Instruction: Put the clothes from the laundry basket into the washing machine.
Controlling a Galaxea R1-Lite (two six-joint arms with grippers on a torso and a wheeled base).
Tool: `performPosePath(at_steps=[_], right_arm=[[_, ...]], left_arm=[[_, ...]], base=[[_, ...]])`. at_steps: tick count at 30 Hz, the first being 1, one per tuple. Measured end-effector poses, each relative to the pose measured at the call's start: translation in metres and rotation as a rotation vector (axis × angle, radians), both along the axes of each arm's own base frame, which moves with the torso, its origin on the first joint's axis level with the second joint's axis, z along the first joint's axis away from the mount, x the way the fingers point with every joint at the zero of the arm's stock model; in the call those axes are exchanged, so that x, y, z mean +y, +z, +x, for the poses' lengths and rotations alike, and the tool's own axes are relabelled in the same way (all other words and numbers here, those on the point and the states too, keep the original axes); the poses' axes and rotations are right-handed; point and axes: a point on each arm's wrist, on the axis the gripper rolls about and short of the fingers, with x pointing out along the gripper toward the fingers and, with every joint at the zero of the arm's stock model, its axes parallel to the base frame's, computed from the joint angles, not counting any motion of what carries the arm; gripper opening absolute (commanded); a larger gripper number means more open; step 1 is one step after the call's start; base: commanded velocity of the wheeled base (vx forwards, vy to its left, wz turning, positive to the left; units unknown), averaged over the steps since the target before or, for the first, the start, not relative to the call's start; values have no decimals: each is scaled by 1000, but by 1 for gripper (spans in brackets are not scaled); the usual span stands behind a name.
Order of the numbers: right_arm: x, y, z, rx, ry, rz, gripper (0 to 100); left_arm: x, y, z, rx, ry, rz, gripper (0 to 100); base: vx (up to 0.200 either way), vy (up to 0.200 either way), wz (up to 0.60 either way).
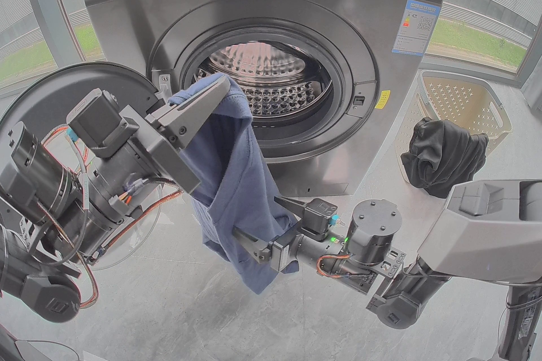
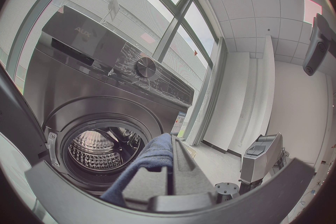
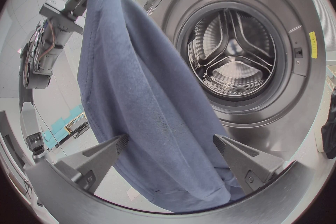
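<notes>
Hanging item: blue garment [image 1: 237,181], a soft knit draped in one long fold just in front of the washing machine [image 1: 339,114]. Its top is level with the drum opening [image 1: 265,80] and its hem hangs free below.
Handling: light and limp by the look of it, with no stiffness, so it will likely sag and swing from any single hold (a trailing hem could catch on the opening's rim).
Where to hold: best taken by a bunched fold, at the top and at the lower part together, so it goes in gathered.
Left gripper [image 1: 213,92]: closed on the garment's topmost fold and carrying all its weight, just on the near side of the opening.
Right gripper [image 1: 257,218]: jaws wide apart, one finger on either side of the garment's lower part. It is not clamped, and I cannot tell whether it touches the cloth.
Door [image 1: 84,86]: swung open to the left.
Remaining: black garment [image 1: 443,153], slumped over the near rim of the laundry basket [image 1: 480,97], to the right of the machine.
</notes>
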Motion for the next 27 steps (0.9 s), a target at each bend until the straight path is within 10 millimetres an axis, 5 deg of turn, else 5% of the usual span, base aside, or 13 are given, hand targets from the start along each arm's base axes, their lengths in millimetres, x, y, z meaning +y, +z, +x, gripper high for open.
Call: performPosePath(at_steps=[12, 26, 27], right_arm=[[30, -10, 15, -26, 24, 5, 100], [42, -13, 63, -73, -58, 45, 100], [42, -15, 66, -75, -67, 47, 0]], left_arm=[[-2, 1, -3, -2, -15, -2, 0], [-2, 8, -9, -23, -30, -19, 0], [-2, 9, -10, -24, -31, -22, 0]], base=[[0, 0, 0], [0, 0, 0], [0, 0, 0]])
